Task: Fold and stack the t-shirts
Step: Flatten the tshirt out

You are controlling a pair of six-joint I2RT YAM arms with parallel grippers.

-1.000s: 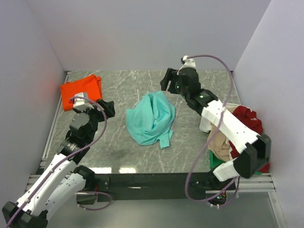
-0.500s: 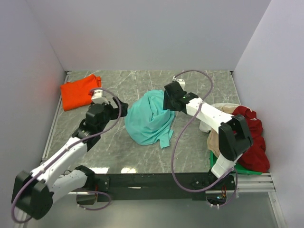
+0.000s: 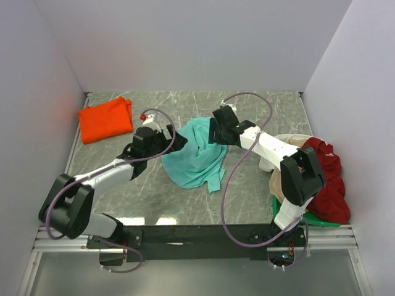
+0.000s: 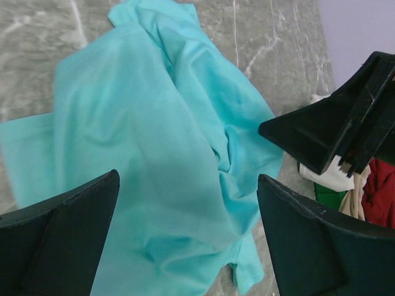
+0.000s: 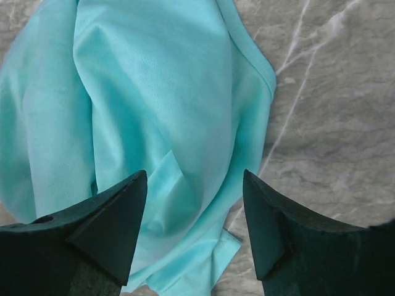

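teal shirt (image 3: 196,155): lying crumpled in the middle, right between both grippers
left gripper (image 4: 188,179): hanging wide open at its left edge, gripping nothing
right gripper (image 5: 194,179): jaws spread, hovering over its far edge, holding nothing
orange shirt (image 3: 105,119): sitting far-left, well apart

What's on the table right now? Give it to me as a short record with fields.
teal t-shirt: crumpled, middle of the table
orange t-shirt: folded, far left corner
pile of t-shirts: dark red, beige and white, unfolded, in a green bin, right edge
left gripper: open, over the teal t-shirt's left side, holding nothing
right gripper: open, over the teal t-shirt's far right part, holding nothing
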